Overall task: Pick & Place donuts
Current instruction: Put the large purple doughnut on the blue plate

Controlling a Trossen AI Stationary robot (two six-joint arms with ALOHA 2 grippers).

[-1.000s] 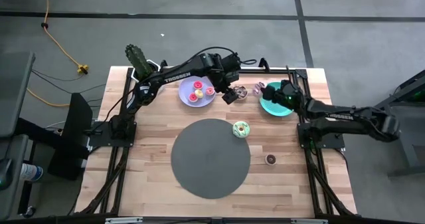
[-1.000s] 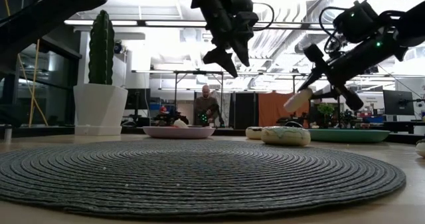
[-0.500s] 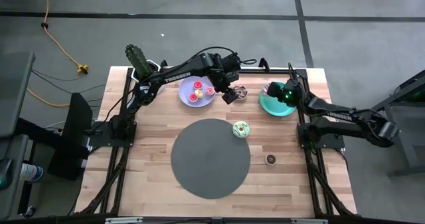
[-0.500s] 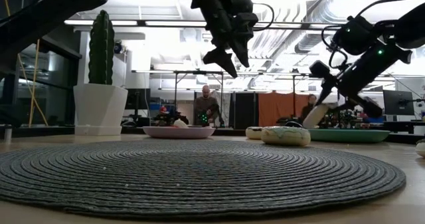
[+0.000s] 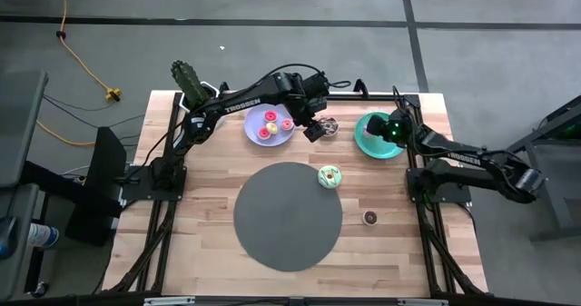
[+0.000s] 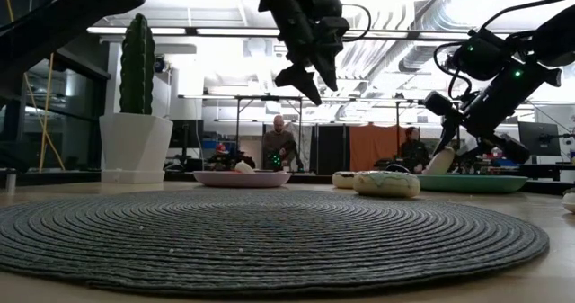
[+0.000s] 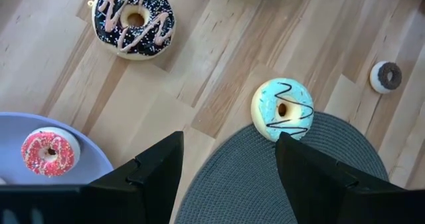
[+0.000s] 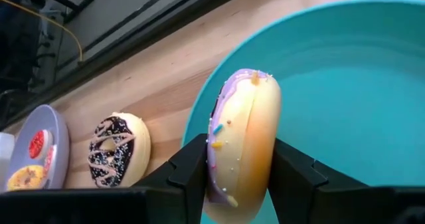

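Note:
My right gripper (image 8: 242,167) is shut on a purple-iced sprinkled donut (image 8: 240,127) and hangs low over the teal plate (image 8: 345,84), as the low view shows (image 6: 446,155). My left gripper (image 7: 229,164) is open and high above the table (image 6: 310,74), between the lavender plate (image 5: 269,127) and a chocolate donut with pink drizzle (image 7: 136,18). That donut lies flat on the wood. A light blue donut (image 7: 282,109) rests at the mat's edge. A small brown donut (image 7: 385,76) lies on the wood farther right. A red-pink donut (image 7: 48,152) sits on the lavender plate with three others. My right gripper pinches the purple-iced donut across its thickness, one finger (image 8: 189,174) on the iced face and one (image 8: 292,177) on the pale underside (image 8: 255,151). The donut stands on edge, tilted, low over the teal plate's left part (image 6: 440,162). Whether its lower rim touches the plate cannot be told.
The big dark grey round mat (image 5: 288,215) fills the table's middle and near part. A potted cactus (image 5: 188,83) stands at the far left corner. Bare wood lies to the mat's left and right. People stand in the room beyond the table (image 6: 279,146).
My right gripper has carried the purple-iced donut down and toward the table's right, from above the teal plate's left rim to low over the plate. It has stayed shut on the donut. The left arm has kept still.

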